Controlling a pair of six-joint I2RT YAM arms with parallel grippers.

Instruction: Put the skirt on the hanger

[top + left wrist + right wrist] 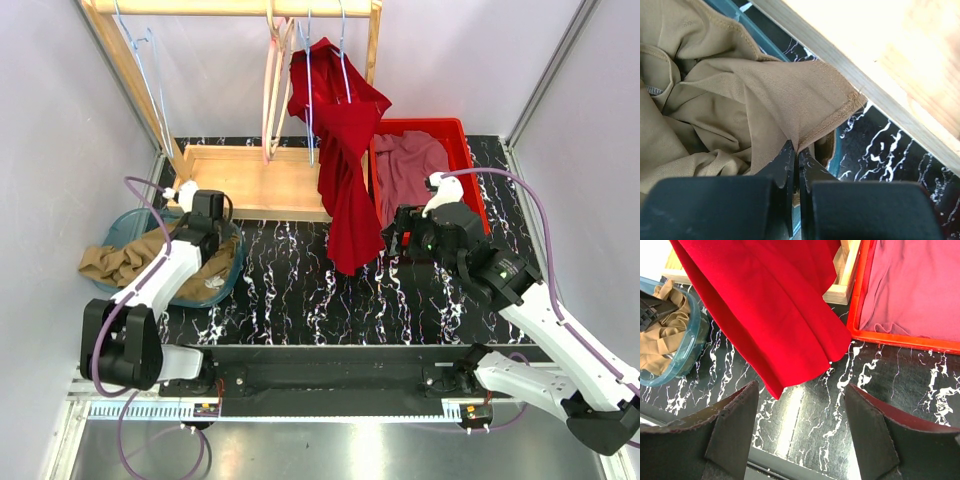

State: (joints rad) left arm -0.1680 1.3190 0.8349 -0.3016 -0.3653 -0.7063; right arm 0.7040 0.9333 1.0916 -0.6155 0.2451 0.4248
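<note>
Skirt [765, 100] hem pinched between left end effector [796, 152] fingers.

Light falls bright and even from above in the overhead view; the pale walls [570, 200] wash out, the metal plate [320, 450] at the near edge carries a dull sheen, and shadows on the black worktop [290, 295] are faint. In the left wrist view the wooden board [900, 45] is blown out almost white (grain barely reads), while the tan cloth [740, 100] shows crisp weave. Both wrist views blur the near ends of their jaws.
</note>
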